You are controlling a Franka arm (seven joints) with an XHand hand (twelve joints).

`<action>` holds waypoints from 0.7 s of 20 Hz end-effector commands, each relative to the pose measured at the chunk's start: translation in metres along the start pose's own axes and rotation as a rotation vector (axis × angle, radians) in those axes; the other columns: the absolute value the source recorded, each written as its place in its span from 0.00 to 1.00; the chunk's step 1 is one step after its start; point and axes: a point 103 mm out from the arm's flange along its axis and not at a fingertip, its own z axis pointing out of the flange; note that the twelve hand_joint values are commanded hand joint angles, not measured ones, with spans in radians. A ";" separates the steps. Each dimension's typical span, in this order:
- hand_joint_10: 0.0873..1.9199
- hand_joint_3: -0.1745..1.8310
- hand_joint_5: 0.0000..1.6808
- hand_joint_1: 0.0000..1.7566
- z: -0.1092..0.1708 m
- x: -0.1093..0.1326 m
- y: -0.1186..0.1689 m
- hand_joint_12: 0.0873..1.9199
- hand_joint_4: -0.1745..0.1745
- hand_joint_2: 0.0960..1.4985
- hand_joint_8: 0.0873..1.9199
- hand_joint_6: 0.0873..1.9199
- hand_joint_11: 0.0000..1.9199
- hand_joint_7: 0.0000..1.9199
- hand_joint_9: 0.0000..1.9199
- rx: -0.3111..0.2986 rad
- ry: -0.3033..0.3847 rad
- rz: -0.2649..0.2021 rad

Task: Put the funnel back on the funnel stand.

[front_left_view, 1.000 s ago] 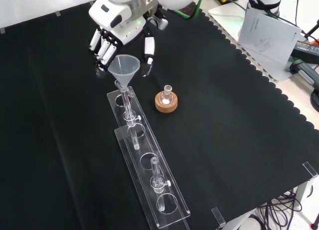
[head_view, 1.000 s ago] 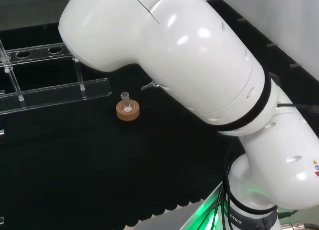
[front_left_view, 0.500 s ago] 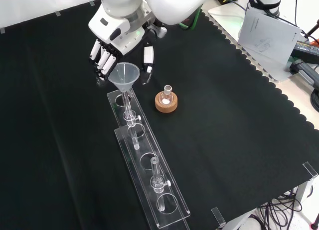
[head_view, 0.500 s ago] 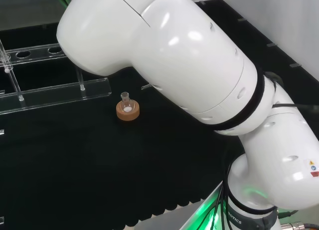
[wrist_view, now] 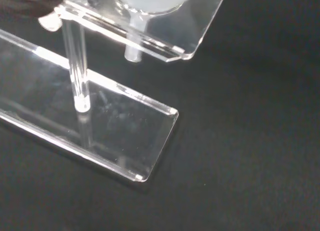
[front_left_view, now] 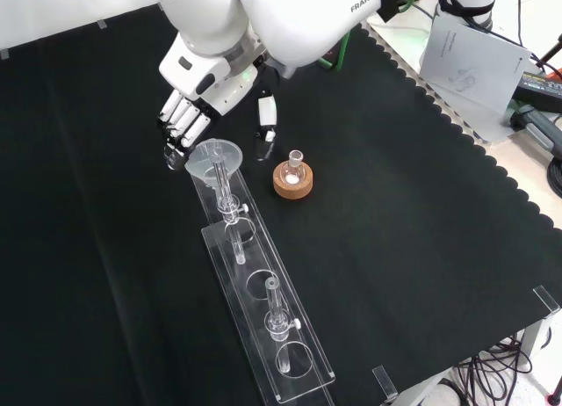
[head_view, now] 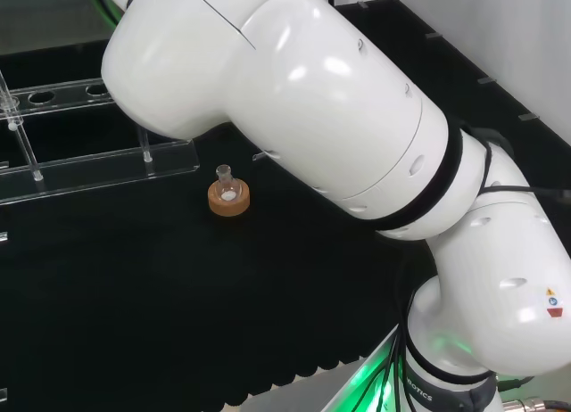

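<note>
Clear plastic, the funnel [front_left_view: 214, 154] sits in the end hole of the funnel stand [front_left_view: 263, 287]. Our robot hand [front_left_view: 195, 107] has relaxed fingers around its rim, gripping nothing; we judge a careless retreat could tip it out.

"What's that on the black cloth [front_left_view: 421, 186]?"

"A small glass flask [front_left_view: 296, 163] upright in a cork ring [front_left_view: 292, 183]."

"And past the cloth's scalloped edge?"

"A white booklet [front_left_view: 470, 59] on the table, with some cables [front_left_view: 549, 151] beside it."
</note>
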 end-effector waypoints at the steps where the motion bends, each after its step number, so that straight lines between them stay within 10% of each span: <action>1: 0.37 0.21 0.05 0.33 0.003 0.005 -0.015 0.73 0.43 0.39 0.21 0.00 0.09 0.00 0.07 0.003 0.001 0.012; 14: 0.37 0.18 0.11 0.33 -0.040 -0.023 -0.110 0.74 0.39 0.44 0.30 0.00 0.10 0.02 0.12 -0.156 0.095 0.107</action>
